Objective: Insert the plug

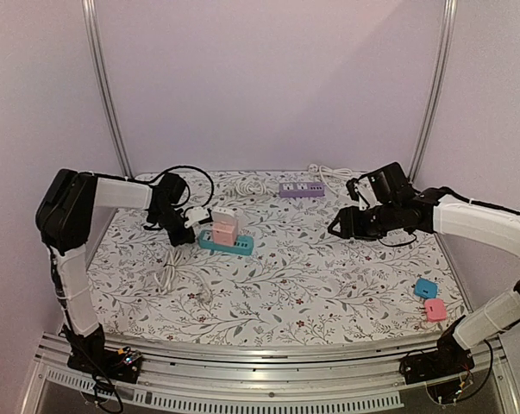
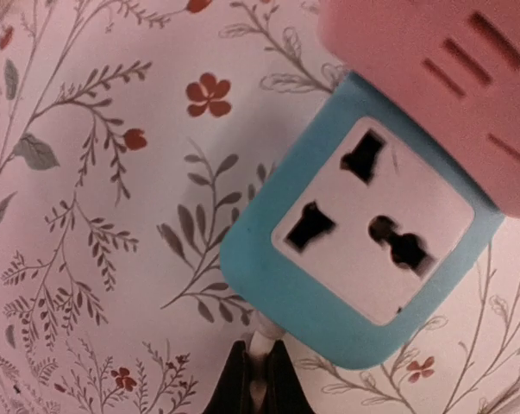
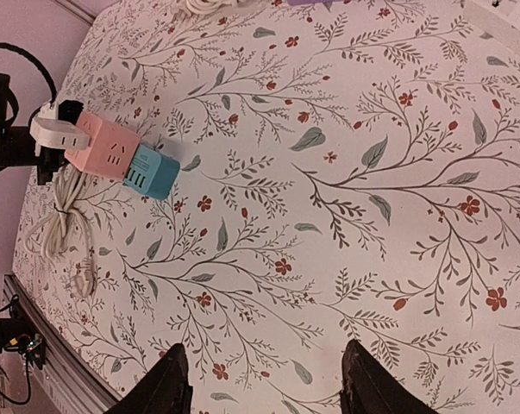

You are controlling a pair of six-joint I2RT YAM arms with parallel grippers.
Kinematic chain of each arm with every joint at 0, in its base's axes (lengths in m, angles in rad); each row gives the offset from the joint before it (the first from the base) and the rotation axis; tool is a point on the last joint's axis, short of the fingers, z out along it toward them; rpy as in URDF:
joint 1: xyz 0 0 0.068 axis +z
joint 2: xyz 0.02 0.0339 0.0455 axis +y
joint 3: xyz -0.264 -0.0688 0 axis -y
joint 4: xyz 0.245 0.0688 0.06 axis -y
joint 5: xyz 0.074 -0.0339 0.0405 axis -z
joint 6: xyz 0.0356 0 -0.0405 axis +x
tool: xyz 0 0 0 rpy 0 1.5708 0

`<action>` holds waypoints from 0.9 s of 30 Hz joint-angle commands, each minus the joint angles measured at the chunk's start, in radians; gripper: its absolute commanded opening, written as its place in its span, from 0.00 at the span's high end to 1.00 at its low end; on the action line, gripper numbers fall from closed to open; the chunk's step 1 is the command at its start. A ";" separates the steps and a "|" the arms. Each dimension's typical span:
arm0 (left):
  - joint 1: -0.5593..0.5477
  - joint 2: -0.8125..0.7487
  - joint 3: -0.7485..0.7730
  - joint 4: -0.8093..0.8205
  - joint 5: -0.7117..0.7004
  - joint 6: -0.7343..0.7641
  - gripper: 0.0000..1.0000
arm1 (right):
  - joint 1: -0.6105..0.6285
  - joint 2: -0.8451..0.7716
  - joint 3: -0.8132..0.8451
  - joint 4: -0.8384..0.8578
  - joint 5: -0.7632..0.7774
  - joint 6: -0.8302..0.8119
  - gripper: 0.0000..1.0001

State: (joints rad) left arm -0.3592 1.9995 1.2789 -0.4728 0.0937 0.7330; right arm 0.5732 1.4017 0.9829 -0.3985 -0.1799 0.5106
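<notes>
Two arms flank a teal strip (image 1: 226,245) on the flowered table (image 1: 328,293). The left claw (image 2: 258,386) is pinched tight on the strip's own white cord, which sits just beside the strip's left end. The right claw (image 3: 264,379) hangs well apart to the right, fingers spread on nothing. One socket (image 2: 372,216) at the strip's end gapes empty; the next holds a pink block (image 1: 225,233) with a white block (image 1: 224,213) stacked on it. The risk, as judged: the grip looks slight, so the plug could twist and its pins miss the holes. A hard push could also shove the strip along the table or knock the pink block. No bin or tray appears; the sockets are the only holders.
</notes>
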 commanded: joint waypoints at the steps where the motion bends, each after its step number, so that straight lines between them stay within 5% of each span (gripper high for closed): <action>1: 0.101 -0.001 0.000 -0.019 0.005 0.079 1.00 | -0.009 0.063 0.093 -0.044 0.032 -0.035 0.41; 10: 0.305 -0.078 -0.087 -0.003 -0.089 0.007 1.00 | -0.009 0.164 0.212 -0.062 0.015 -0.058 0.42; 24: 0.435 -0.233 -0.338 0.013 -0.086 -0.165 1.00 | -0.009 0.094 0.192 -0.091 0.043 -0.047 0.40; 25: 0.435 -0.245 -0.352 0.012 -0.083 -0.152 0.97 | -0.009 0.089 0.191 -0.091 0.047 -0.050 0.40; 27: 0.437 -0.270 -0.370 0.013 -0.076 -0.147 0.56 | -0.010 0.089 0.195 -0.090 0.054 -0.060 0.37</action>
State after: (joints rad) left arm 0.0570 1.7645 0.9646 -0.4183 0.0364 0.5915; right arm 0.5690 1.5253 1.1751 -0.4709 -0.1577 0.4652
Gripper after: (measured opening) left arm 0.065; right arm 0.608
